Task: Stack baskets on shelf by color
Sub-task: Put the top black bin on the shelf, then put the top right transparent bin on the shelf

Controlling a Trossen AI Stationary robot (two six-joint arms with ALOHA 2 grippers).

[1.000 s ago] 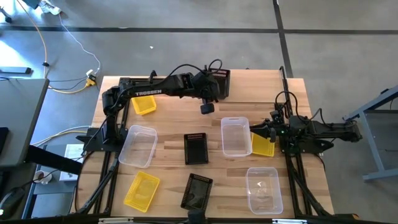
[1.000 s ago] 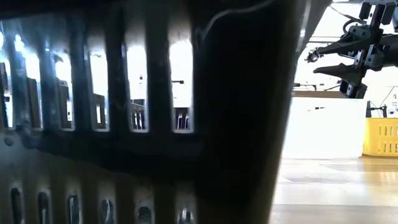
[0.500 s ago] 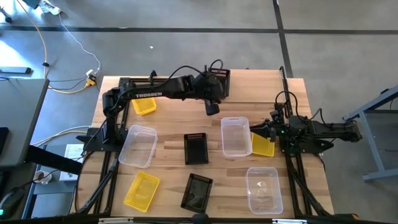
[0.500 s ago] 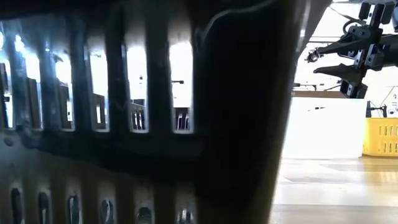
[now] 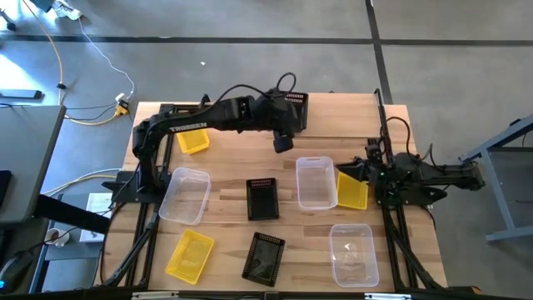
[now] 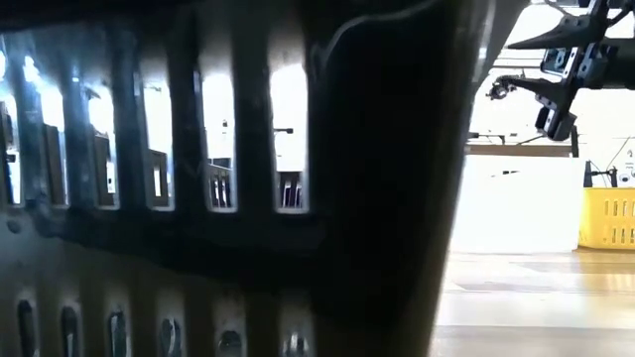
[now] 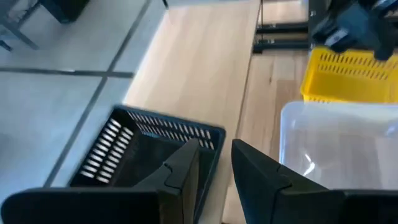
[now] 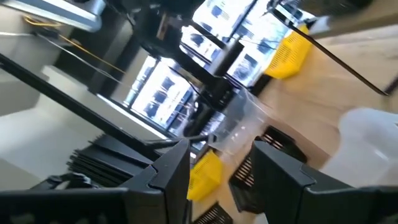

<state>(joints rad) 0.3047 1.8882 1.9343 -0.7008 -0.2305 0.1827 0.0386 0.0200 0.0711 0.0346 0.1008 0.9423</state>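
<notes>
Since only one black basket (image 5: pixel 293 111) stands on the shelf (image 5: pixel 341 117), most of the sorting is judged undone; that basket sits near the plank's front edge, seen close in the left wrist view; left hand (image 5: pixel 283 143) hangs just beside it, fingers a narrow gap apart, nothing between them.

Risks, as judged:
- a sideways drift of the left hand could knock the shelved basket off the edge, being so near its wall;
- mesh sides may snag a fingertip; a lift could then drag the basket along;
- the clear tubs look slick and thin-walled; a pinch on one rim may tilt or slip;
- right hand (image 5: pixel 356 170) waits at the right side of the table (image 5: pixel 225 218), fingers spread and empty, just beside a yellow basket (image 5: pixel 351 193) and a clear tub (image 5: pixel 315 182); both arms reaching for the middle could meet;
- low view is largely blocked by a black mesh wall against the lens; only its right part allows a check from that side.

Count:
- black baskets, three: one on the shelf, one mid-table (image 5: pixel 263 198), one at the near edge (image 5: pixel 264 256);
- yellow baskets, three: one by the right hand, one under the left arm (image 5: pixel 193 140) (on shelf or table, cannot tell), one near-left (image 5: pixel 190 254);
- clear tubs, three: centre-right, left (image 5: pixel 185 195), near-right (image 5: pixel 351 252);
- shelf, one; nine baskets in all; no stack yet anywhere.
</notes>
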